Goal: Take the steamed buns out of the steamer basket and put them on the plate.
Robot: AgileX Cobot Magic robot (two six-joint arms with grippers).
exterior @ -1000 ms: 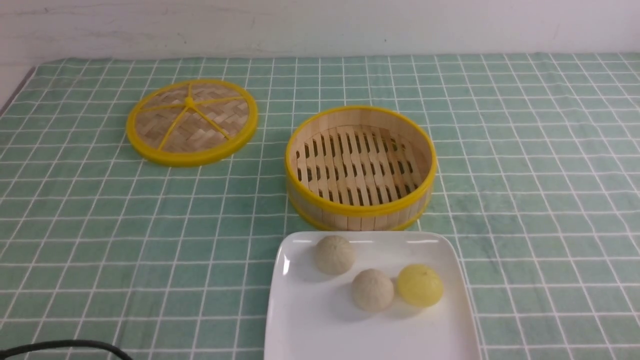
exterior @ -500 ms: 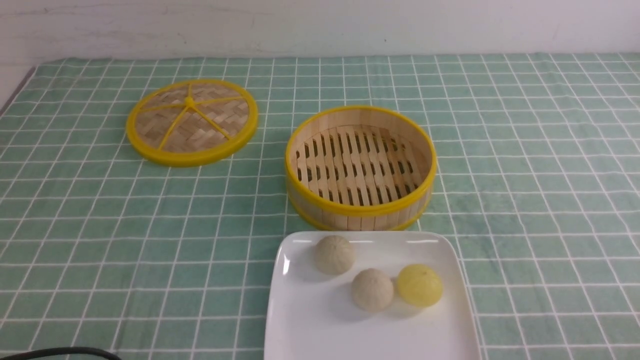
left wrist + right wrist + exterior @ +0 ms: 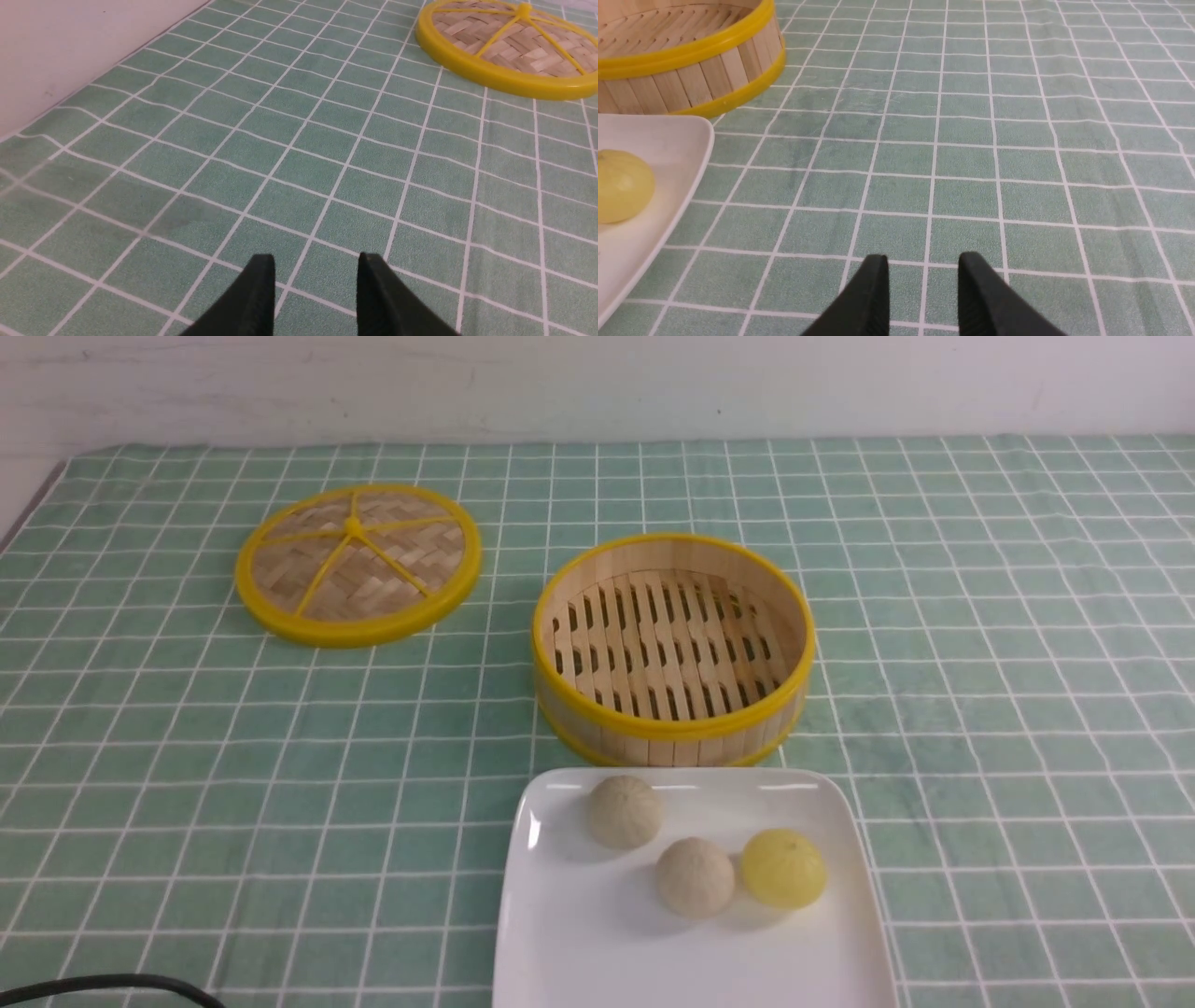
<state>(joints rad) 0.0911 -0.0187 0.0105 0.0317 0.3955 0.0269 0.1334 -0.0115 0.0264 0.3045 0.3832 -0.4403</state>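
Observation:
The three steamed buns lie on the white square plate (image 3: 597,952) at the front: two pale beige buns (image 3: 625,811) (image 3: 695,876) and one yellow bun (image 3: 783,868). The steamer basket (image 3: 674,723) stands just behind the plate with nothing in it. Neither gripper shows in the front view. My left gripper (image 3: 316,261) hovers low over bare cloth, its jaws a little apart and empty. My right gripper (image 3: 923,261) is the same, over cloth beside the plate (image 3: 686,154), with the yellow bun (image 3: 621,185) and the basket (image 3: 691,79) in its view.
The flat woven lid (image 3: 358,563) lies at the back left and also shows in the left wrist view (image 3: 504,46). A black cable (image 3: 112,983) crosses the front left corner. The green checked cloth (image 3: 980,663) covers the table up to the white wall.
Only the black cable at the front left corner has shifted slightly. The buns, plate, basket and lid have not moved.

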